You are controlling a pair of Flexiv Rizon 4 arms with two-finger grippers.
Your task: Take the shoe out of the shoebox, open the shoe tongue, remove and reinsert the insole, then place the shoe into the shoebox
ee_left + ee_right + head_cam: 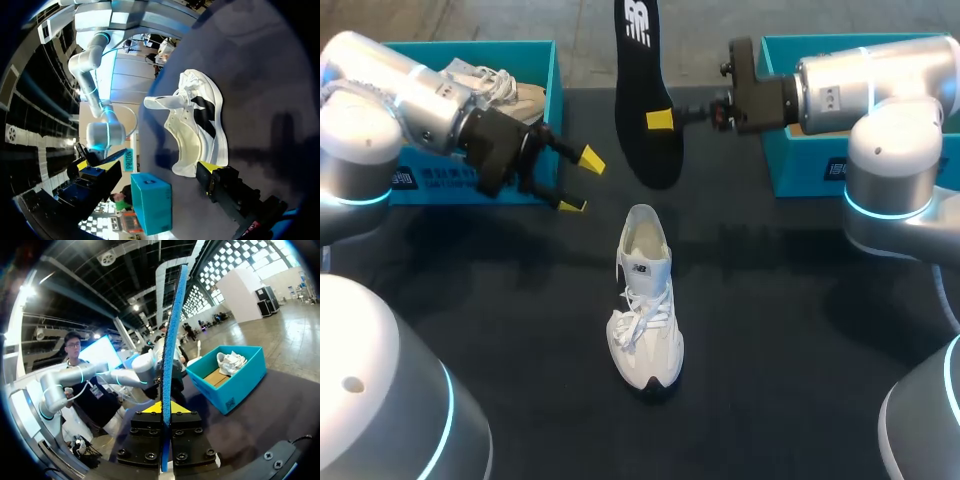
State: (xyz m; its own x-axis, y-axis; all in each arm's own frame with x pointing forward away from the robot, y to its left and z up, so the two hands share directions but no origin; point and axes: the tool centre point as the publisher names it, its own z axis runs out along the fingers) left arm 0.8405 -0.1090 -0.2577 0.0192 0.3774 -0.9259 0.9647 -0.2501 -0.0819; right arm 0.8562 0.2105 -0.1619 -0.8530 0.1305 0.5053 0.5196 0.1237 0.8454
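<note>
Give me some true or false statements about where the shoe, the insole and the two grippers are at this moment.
1. The insole is inside the shoe. False: the right gripper holds the insole in the air, apart from the shoe.
2. The shoe stands on the table, outside both boxes. True.
3. The left gripper is shut on the shoe's tongue. False: the left gripper is open and empty, beside the left shoebox.
4. The left shoebox has another shoe in it. True.
</note>
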